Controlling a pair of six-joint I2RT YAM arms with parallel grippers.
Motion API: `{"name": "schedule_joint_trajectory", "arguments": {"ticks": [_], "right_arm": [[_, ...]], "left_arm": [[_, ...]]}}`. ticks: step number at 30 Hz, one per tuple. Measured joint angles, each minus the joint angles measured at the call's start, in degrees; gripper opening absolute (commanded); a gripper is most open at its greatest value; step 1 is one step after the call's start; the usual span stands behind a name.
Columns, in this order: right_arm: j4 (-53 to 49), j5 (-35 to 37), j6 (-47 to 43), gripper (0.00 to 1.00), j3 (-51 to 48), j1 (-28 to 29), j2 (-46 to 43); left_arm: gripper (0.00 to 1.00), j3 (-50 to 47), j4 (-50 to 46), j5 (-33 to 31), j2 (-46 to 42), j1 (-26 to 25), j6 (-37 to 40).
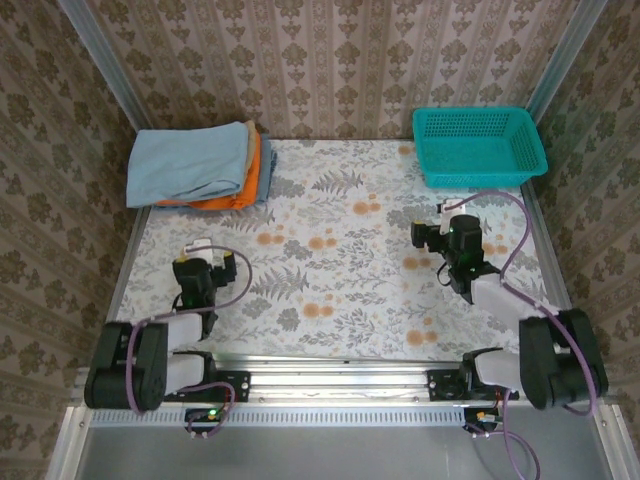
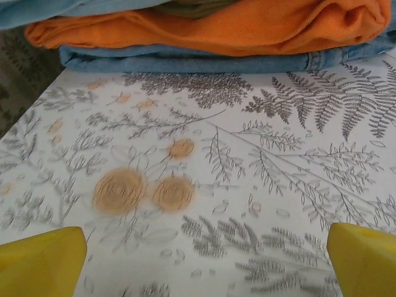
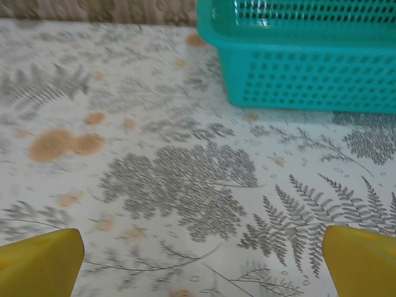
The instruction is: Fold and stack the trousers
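The pale sky-blue trousers (image 1: 190, 162) lie folded on top of a stack at the table's far left corner. In the left wrist view their edge (image 2: 43, 11) shows at the top left, above an orange garment (image 2: 216, 28) and a denim one (image 2: 185, 60). My left gripper (image 1: 200, 255) hovers over the table in front of the stack, a short way off, open and holding nothing (image 2: 207, 266). My right gripper (image 1: 432, 228) stands open and empty (image 3: 201, 263) on the right side, just short of the teal basket (image 1: 478, 145).
The stack also holds orange (image 1: 255, 175) and tan layers under the trousers. The teal basket's wall (image 3: 309, 68) is close ahead of the right gripper, and the basket is empty. A flower-and-fern patterned cloth (image 1: 330, 250) covers the table, and patterned walls close it in.
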Motion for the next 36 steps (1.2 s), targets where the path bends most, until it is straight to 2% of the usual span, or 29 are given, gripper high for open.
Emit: {"name": "schedule_joint_trajectory", "arguments": {"ticks": [5,9,10,13,19,36], "right_arm": [[10.7,-3.0,-1.0,1.00,-3.5,-3.8,5.4],[23.1,-3.7,-0.9,1.00,-7.7,-4.9,12.9],[24.4,-3.6,-0.7,1.00,-8.4,-5.0,14.4],[24.2,-2.3,0.6,1.00,-8.2,-5.2,15.1],[24.7,-0.8,1.8,1.00,-5.6,-5.3,15.1],[24.7,0.3,1.8,1.00,-5.6,-4.8,15.1]], "left_arm": [[1.00,7.7,3.6,3.8,4.8,3.8,0.4],[1.00,7.6,17.1,5.0,15.2,5.2,0.7],[1.00,7.1,17.4,5.4,17.5,5.6,0.6],[1.00,6.8,15.8,7.2,18.4,6.7,0.6],[1.00,12.5,13.0,10.0,18.1,6.6,1.3],[1.00,13.0,9.5,10.6,18.1,5.0,3.3]]}}
